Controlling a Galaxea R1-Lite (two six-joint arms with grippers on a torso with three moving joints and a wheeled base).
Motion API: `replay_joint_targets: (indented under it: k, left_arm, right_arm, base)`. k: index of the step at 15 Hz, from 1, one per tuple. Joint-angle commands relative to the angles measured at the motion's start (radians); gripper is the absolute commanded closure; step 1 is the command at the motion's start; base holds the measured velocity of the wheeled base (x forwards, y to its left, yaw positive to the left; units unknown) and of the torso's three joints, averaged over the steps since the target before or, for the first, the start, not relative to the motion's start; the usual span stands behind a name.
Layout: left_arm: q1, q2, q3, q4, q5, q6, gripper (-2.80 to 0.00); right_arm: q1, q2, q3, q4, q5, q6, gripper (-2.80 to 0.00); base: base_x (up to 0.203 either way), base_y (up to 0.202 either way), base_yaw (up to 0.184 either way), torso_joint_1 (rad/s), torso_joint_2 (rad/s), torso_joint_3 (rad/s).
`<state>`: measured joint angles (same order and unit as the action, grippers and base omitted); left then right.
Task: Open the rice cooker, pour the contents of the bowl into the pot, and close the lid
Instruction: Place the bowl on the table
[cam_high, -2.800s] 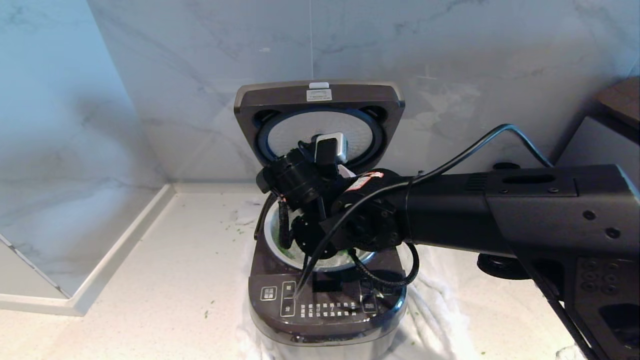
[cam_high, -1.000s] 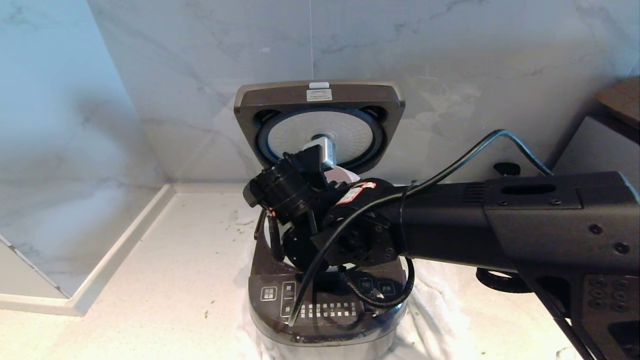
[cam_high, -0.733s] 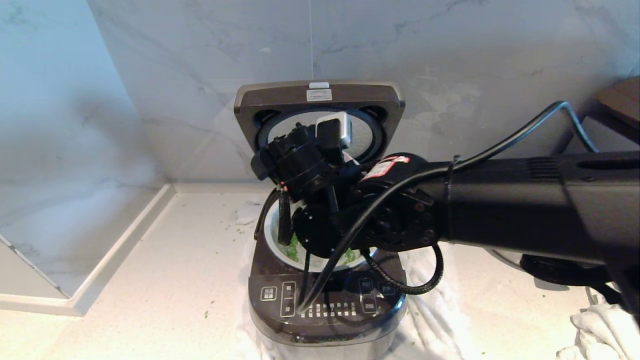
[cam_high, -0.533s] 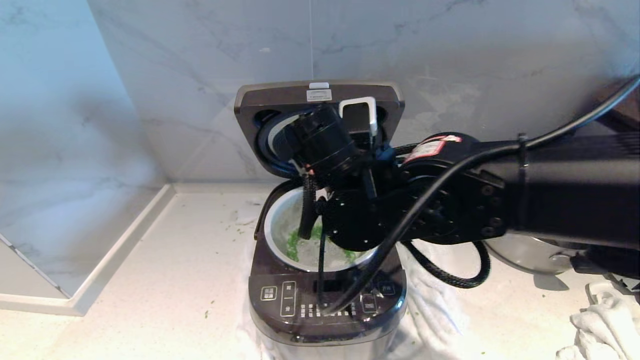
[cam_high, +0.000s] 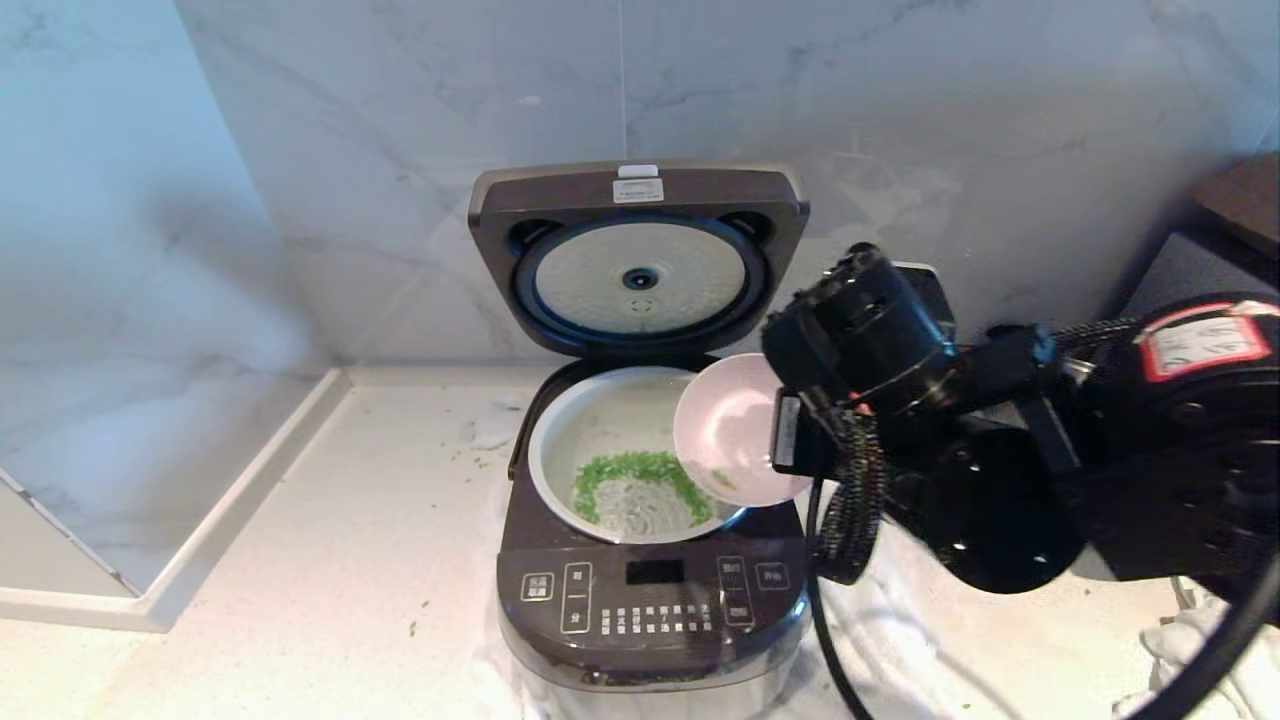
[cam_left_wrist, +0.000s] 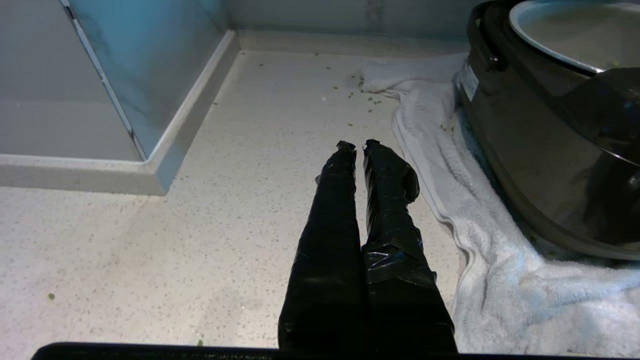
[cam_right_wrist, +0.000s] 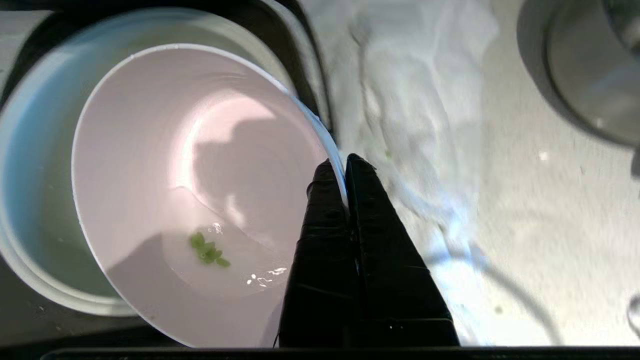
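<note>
One right pincer (cam_right_wrist: 345, 165) | clamped on bowl (cam_right_wrist: 200, 165) rim | tilted over pot (cam_high: 600, 420)

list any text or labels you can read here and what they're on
No text here can be read.
Cooker front panel: white button labels, too small to read.
Lid: white sticker, print too small.
Right arm: red-edged sticker, blurred.
Cooker side, left wrist view: white label, unreadable.
</note>
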<state>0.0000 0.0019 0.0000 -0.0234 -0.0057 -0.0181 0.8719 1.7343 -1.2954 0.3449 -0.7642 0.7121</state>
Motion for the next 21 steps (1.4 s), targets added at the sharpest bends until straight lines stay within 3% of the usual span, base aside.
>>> replay_joint_targets:
  k: [1, 6, 9, 11, 13, 16, 19, 21]
  left_arm:
    - [0.000, 0.000, 0.008, -0.001, 0.001, 0.000, 0.00]
    - [0.000, 0.000, 0.008, 0.000, 0.000, 0.000, 0.00]
    - [0.002, 0.000, 0.006, 0.003, 0.000, 0.001, 0.00]
    - [0.002, 0.000, 0.006, 0.003, 0.000, 0.001, 0.00]
    - [0.002, 0.000, 0.006, 0.003, 0.000, 0.001, 0.00]
    - [0.003, 0.000, 0.006, 0.005, 0.000, 0.001, 0.00]
    - [0.003, 0.000, 0.006, 0.005, 0.000, 0.001, 0.00]
    - [0.003, 0.000, 0.006, 0.005, 0.000, 0.001, 0.00]
  right_arm:
    - [-0.032, -0.132, 0.089, 0.001, 0.030, 0.027, 0.00]
    - [-0.093, -0.442, 0.310, -0.001, 0.100, 0.050, 0.00]
    - [-0.113, -0.670, 0.507, 0.000, 0.212, 0.092, 0.00]
    - [-0.171, -0.804, 0.652, 0.000, 0.305, 0.111, 0.00]
    - [-0.282, -0.885, 0.737, 0.014, 0.374, 0.119, 0.00]
    - [-0.375, -0.901, 0.753, 0.084, 0.425, 0.121, 0.00]
    - [-0.403, -0.860, 0.740, 0.086, 0.437, 0.121, 0.00]
    - [-0.491, -0.773, 0.682, 0.086, 0.451, 0.100, 0.00]
  base:
    - [0.000, 0.000, 0.000, 0.000, 0.00, 0.000]
    - [0.000, 0.000, 0.000, 0.000, 0.00, 0.000]
    - [0.000, 0.000, 0.000, 0.000, 0.00, 0.000]
    - [0.000, 0.000, 0.000, 0.000, 0.00, 0.000]
    - [0.000, 0.000, 0.000, 0.000, 0.00, 0.000]
    - [0.000, 0.000, 0.000, 0.000, 0.00, 0.000]
    - [0.000, 0.000, 0.000, 0.000, 0.00, 0.000]
    - [0.000, 0.000, 0.000, 0.000, 0.00, 0.000]
